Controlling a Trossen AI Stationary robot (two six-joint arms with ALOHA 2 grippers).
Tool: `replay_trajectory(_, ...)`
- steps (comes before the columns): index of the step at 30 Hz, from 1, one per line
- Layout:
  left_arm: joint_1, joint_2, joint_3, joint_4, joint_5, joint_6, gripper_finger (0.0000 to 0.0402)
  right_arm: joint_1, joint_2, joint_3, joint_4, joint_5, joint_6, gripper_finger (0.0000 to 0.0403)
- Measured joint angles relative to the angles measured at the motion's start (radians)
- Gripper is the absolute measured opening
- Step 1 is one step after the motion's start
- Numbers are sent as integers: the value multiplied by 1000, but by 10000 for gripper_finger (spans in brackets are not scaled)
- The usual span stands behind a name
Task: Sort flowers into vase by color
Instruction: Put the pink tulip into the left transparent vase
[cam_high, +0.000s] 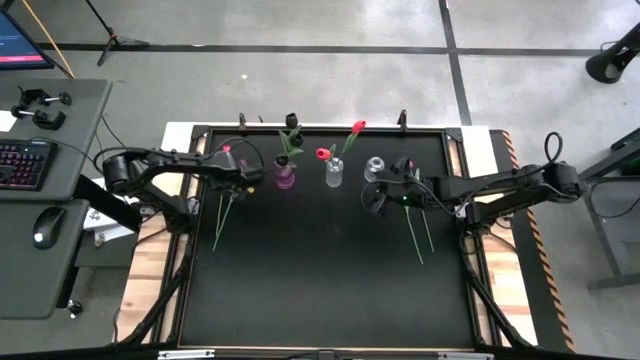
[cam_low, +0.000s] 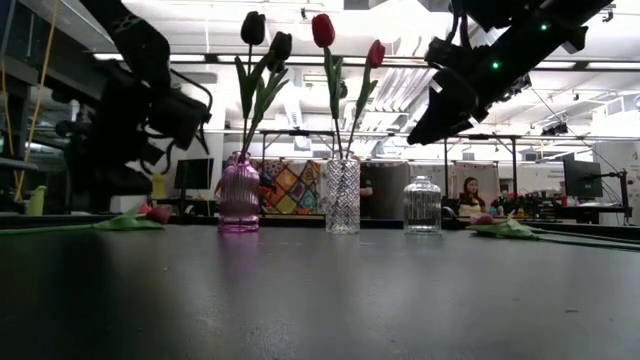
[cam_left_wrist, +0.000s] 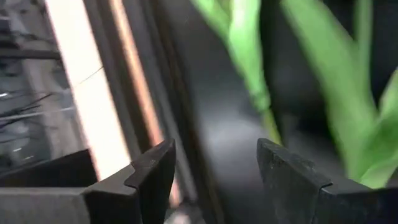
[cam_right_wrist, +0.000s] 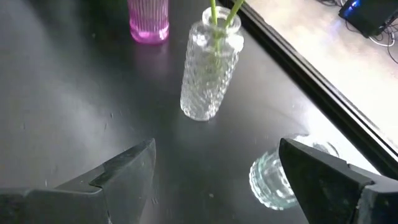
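High view: three vases stand in a row near the far edge of the black bench (cam_high: 320, 290): a pink vase (cam_high: 285, 177) with dark-headed flowers (cam_high: 291, 135), a clear textured vase (cam_high: 334, 172) with red flowers (cam_high: 340, 147), and a short clear vase (cam_high: 374, 167) holding none. The left tool (cam_high: 244, 178) sits just left of the pink vase, above loose flowers (cam_high: 225, 215) lying on the bench; the right tool (cam_high: 385, 190) hangs just beside the short vase, with more loose flowers (cam_high: 415, 225) lying to its right. Low view: the right tool (cam_low: 440, 110) hovers above the short vase (cam_low: 422, 205), and the loose flowers (cam_low: 515, 229) lie flat beyond it. Left wrist view: the left tool (cam_left_wrist: 214, 180) stands open at a moderate gap, empty, with green leaves (cam_left_wrist: 249, 56) just ahead. Right wrist view: the right tool (cam_right_wrist: 217, 180) is spread wide and empty, the textured vase (cam_right_wrist: 208, 68) ahead of it and the short vase (cam_right_wrist: 273, 177) at its right finger.
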Motion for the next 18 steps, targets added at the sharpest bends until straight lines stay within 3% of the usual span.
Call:
replay_trajectory(6, 72, 0, -2, 188, 12, 100, 213, 0, 0, 0, 33, 0, -1, 330)
replay_trajectory(18, 175, 0, -51, 290, 61, 133, 213, 0, 0, 0, 29, 1, -1, 330)
